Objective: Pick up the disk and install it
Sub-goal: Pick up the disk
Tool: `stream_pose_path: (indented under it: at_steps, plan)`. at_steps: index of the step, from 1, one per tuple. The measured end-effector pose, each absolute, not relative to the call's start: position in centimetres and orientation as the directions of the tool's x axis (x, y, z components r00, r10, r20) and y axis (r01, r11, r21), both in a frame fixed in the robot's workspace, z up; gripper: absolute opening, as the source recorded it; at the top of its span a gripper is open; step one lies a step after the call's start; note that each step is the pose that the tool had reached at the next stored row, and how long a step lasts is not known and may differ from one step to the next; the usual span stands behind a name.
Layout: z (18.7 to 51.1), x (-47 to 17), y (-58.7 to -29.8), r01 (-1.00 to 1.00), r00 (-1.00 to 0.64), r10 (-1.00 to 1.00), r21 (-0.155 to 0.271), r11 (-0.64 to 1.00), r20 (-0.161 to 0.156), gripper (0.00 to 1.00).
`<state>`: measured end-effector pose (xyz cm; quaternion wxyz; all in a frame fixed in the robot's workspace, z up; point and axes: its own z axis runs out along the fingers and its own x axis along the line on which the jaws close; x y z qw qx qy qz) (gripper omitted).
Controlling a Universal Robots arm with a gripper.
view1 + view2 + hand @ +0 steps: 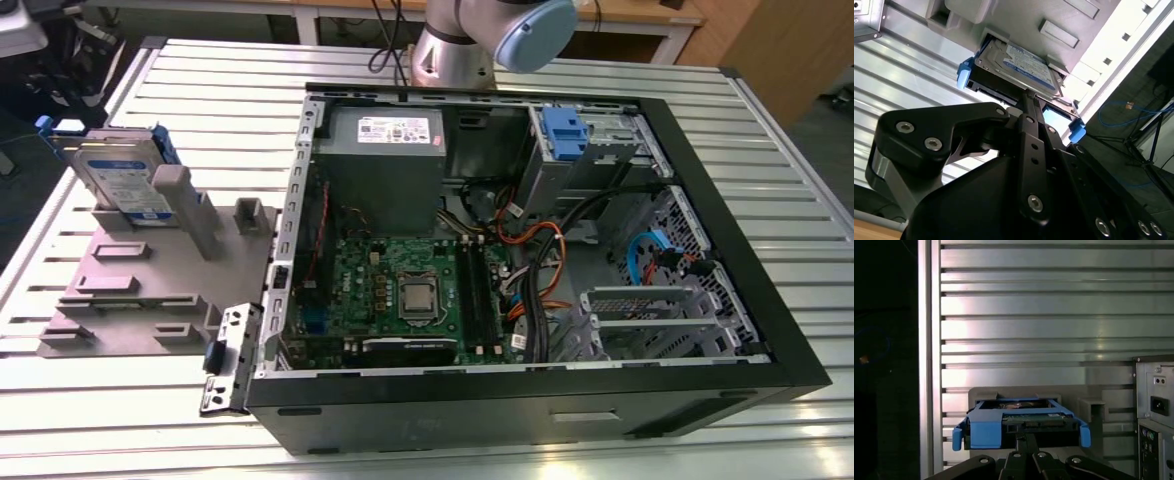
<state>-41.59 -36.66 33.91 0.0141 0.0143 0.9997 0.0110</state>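
The disk, a silver drive with a white-and-blue label and blue rails, stands on edge in a slot of the grey fixture at the exterior view's left. Both wrist views look along my gripper at it. The disk lies just beyond the tips in the second wrist view, and its blue-railed connector edge faces me in the first wrist view. My gripper points at the middle of that edge with its thin fingers pressed together, holding nothing. I cannot tell whether the tips touch the disk.
The open computer case lies on the slatted metal table, with a grey power-supply box and a drive bay with a blue latch at its far end. The case's rear panel stands beside the fixture.
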Motion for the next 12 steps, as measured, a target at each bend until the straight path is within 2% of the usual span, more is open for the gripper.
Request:
stream_pose_path:
  at_steps: [12]
  plan:
    - [33.92,-41.59,-36.67,-0.012,-1.0,-0.012,0.022,1.0,-0.028,0.11]
